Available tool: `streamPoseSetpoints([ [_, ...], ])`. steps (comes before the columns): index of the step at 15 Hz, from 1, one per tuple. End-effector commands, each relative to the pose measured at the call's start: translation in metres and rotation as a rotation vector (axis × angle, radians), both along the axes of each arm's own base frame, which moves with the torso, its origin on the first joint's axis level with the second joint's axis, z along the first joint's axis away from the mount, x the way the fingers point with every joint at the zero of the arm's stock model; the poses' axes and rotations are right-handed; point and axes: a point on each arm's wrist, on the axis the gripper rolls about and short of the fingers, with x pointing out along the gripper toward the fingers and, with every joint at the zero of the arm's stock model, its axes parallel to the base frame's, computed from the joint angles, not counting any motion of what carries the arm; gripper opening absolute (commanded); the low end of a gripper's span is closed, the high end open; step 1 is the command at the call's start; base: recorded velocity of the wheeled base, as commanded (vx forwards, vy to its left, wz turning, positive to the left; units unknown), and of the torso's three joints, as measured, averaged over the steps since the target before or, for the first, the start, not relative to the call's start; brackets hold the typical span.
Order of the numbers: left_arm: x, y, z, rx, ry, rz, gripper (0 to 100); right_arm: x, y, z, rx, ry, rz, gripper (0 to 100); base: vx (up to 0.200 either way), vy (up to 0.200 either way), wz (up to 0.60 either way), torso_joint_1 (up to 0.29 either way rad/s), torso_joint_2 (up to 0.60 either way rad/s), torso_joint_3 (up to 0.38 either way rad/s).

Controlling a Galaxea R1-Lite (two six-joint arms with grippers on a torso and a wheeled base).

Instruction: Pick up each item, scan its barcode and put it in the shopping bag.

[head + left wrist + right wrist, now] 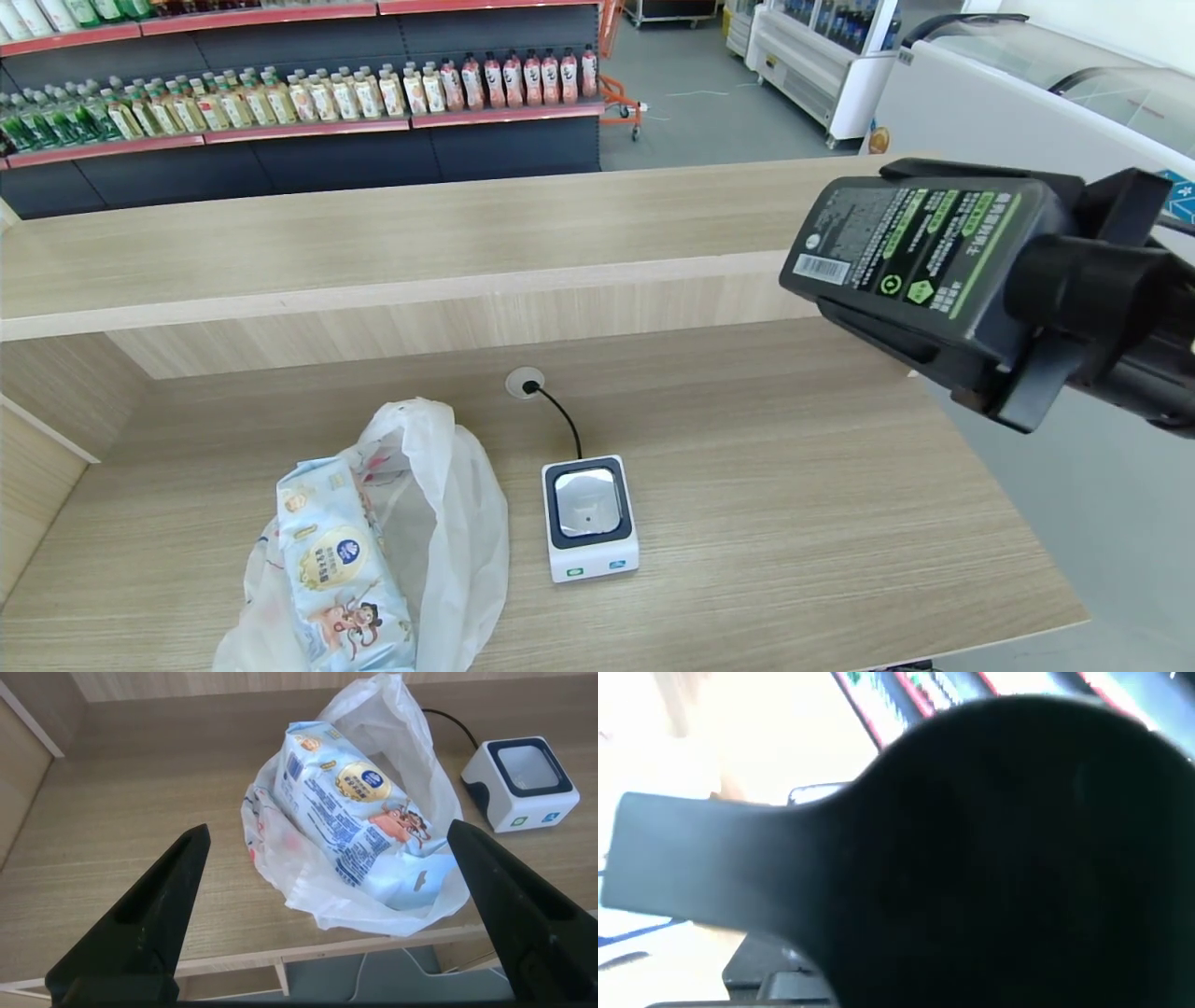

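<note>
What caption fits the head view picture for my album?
Right gripper holds a black pack up, barcode showing; scanner and bag sit on the counter.

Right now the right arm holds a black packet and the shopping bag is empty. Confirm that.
Wrong on the bag: the shopping bag is not empty but holds a light blue packet, as the head view shows. The right jaws do hold the black packet.

shopping bag: cut off, head view | black pack: end behind jaws
</note>
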Motion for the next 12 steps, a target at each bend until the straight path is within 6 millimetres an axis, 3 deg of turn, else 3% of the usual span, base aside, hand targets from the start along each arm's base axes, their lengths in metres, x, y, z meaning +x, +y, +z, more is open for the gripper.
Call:
streamPoseSetpoints([
  [1,0.000,0.000,0.000,0.000,0.000,0.000,100,-0.017,0.005,0.005,-0.021,-0.087,0.088,0,0.000,0.000,0.00,0.000,0.00,0.000],
  [6,0.000,0.000,0.000,0.000,0.000,0.000,100,-0.039,0.023,0.005,-0.044,-0.174,0.214,0,0.000,0.000,0.00,0.000,0.00,0.000],
  [12,0.000,0.000,0.000,0.000,0.000,0.000,100,-0.048,0.052,0.007,-0.049,-0.208,0.332,0,0.000,0.000,0.00,0.000,0.00,0.000],
])
